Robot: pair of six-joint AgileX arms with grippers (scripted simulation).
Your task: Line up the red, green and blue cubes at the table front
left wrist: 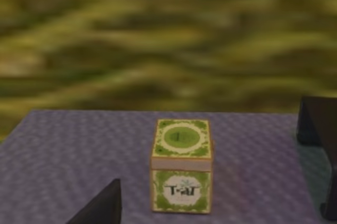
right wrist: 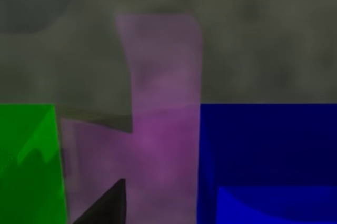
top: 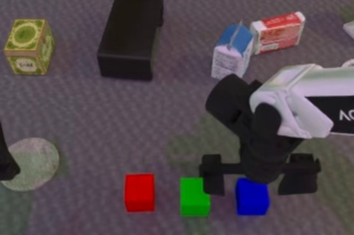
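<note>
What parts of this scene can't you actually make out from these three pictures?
- Blue cube, top view: its rear edge is hidden under the right gripper.
- Left arm, top view: cut off by the left edge; its jaws aren't visible.
- Black box, left wrist view: cut off by the picture's edge.
- Red cube: absent from both wrist views.

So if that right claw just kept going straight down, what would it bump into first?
Probably the blue cube: the right gripper hangs over it, fingers open and straddling it. Depth is unclear, so they might reach the table first.
</note>
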